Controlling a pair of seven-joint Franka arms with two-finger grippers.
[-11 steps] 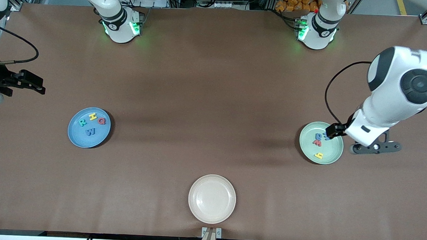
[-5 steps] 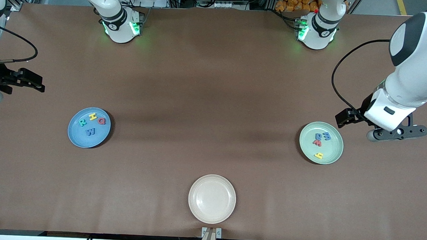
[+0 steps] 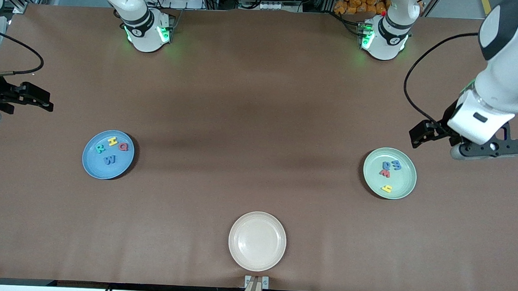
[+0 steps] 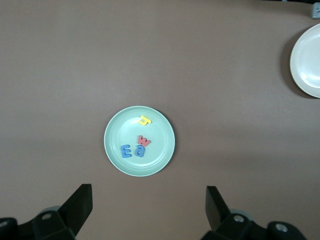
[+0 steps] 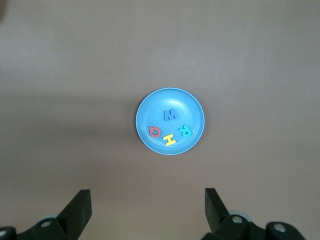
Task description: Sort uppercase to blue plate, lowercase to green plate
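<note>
— Is the table (image 3: 260, 119) evenly lit?
— Mostly: soft overhead light, with broad dim shadow bands at its centre and green glow toward twelve o'clock.
— Blur?
— None; all views sharp.

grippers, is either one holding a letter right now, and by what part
Nothing is held. The left gripper hangs open above the green plate; the right gripper hangs open above the blue plate.

Cream plate (image 3: 257, 241): round, shallow, raised rim; rests on the brown table (image 3: 260, 119), at the edge nearest the front camera, midway between the table's two ends.
</note>
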